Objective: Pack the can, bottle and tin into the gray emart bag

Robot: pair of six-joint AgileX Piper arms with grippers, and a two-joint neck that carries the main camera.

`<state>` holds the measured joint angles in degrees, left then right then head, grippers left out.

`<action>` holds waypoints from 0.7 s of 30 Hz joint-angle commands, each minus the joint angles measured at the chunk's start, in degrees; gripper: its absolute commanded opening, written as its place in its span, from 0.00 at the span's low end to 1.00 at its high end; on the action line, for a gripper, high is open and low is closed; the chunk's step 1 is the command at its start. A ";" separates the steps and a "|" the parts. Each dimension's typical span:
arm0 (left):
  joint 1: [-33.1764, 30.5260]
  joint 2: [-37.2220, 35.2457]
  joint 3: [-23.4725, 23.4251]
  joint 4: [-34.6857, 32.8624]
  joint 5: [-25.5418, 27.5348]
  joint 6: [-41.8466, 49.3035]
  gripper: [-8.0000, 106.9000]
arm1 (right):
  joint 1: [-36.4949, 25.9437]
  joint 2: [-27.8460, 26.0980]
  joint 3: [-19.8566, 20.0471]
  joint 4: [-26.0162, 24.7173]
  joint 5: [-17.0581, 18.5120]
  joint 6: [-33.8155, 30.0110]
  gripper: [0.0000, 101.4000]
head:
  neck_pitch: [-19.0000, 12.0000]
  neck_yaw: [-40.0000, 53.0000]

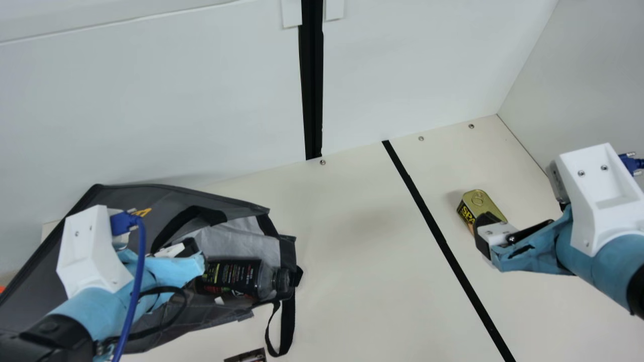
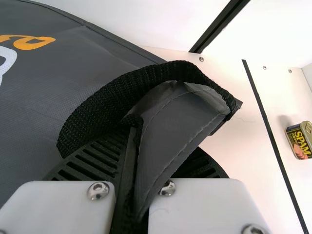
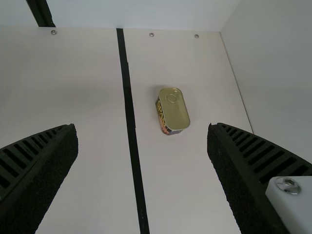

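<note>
The tin [image 1: 485, 201] stands on the cream worktop [image 1: 352, 281] near the right tool [image 1: 485, 234], its fingers wide. Left of the tin, past a black stripe [image 1: 436, 229], the left tool [image 1: 191, 249] pinches the gray bag [image 1: 171, 198]; white walls [image 1: 412, 65] rise behind the tin.

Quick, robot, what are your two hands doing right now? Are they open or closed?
Left hand: closed, pinching the gray bag by its cloth.
Right hand: open, with nothing in it.
</note>
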<state>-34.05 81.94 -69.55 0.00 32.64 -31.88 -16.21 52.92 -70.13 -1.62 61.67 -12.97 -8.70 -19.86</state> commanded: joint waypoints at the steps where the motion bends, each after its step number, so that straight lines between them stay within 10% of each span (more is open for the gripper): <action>1: 0.00 0.00 0.00 0.00 0.00 0.00 0.16 | -0.05 0.34 0.04 -0.03 -0.29 -0.01 0.90 | -1.30 -0.14; 21: 0.00 0.00 0.00 0.00 0.00 0.00 0.16 | -2.61 5.84 0.76 0.46 -3.72 -2.15 0.90 | -1.30 -0.14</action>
<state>-34.05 81.94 -69.55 0.00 32.64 -31.88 -18.78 58.57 -69.38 -1.32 58.08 -15.05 -8.70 -19.86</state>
